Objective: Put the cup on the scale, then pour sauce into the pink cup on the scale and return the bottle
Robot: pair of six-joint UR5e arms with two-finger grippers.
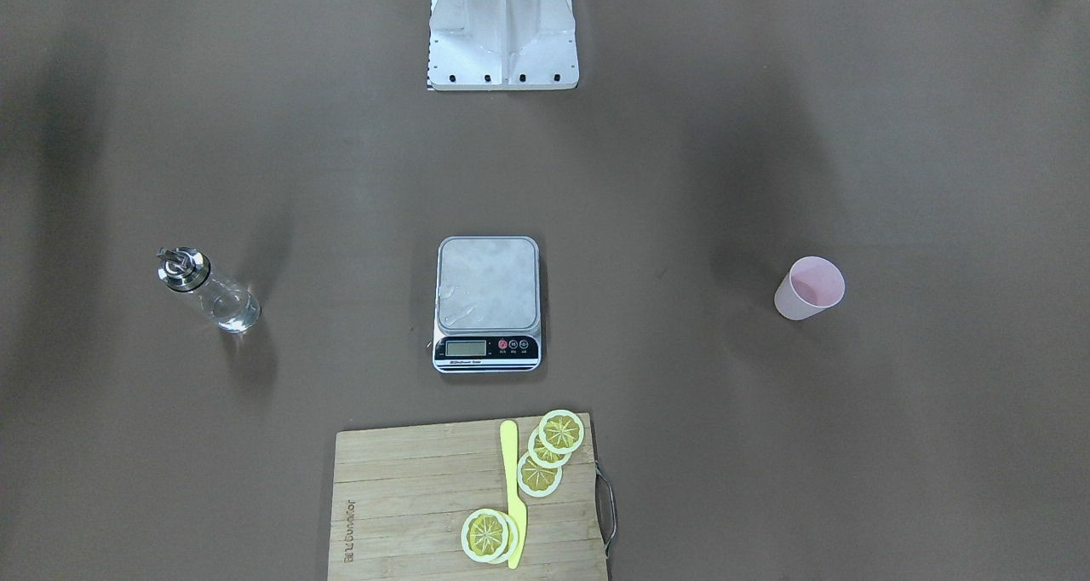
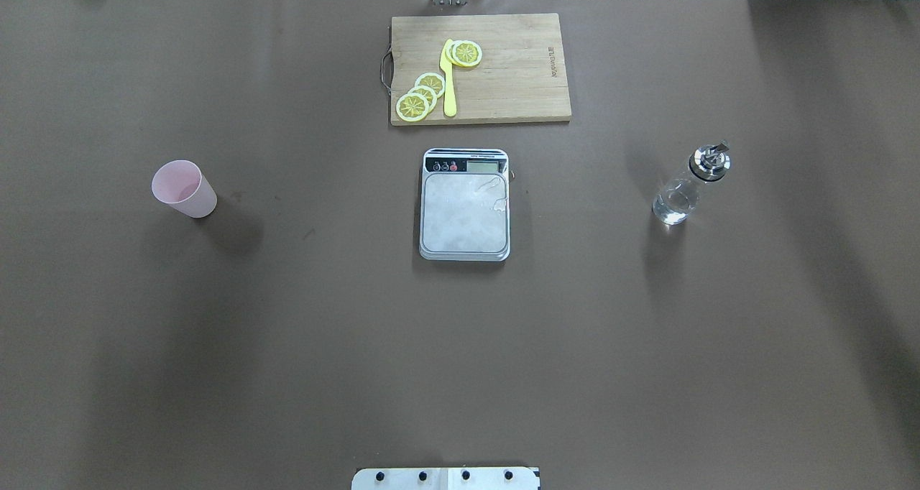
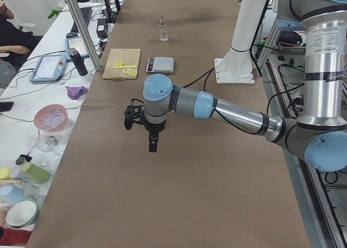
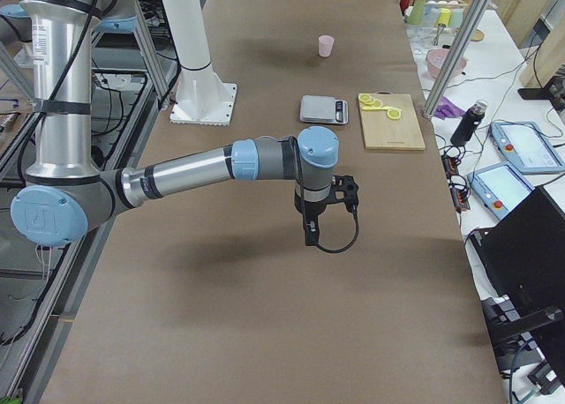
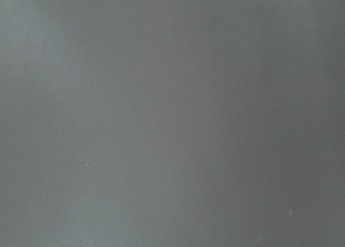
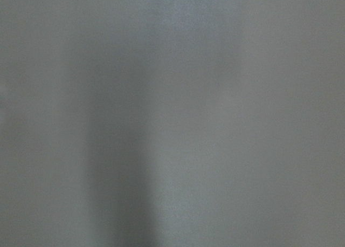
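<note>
While the cup (image 2: 184,188) tapers, the scale (image 2: 465,206) is rectangular.

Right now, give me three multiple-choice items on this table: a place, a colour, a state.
1. Where is the pink cup relative to the scale? A on its platform; B on the table, robot's left of it; C touching it.
2. The knife on the cutting board is: A yellow; B black; C silver.
3. The glass bottle: A lies on its side; B stands upright; C is upside down.
Answers: B, table shows between them; A, yellow end to end; B, it rests on its base.
</note>
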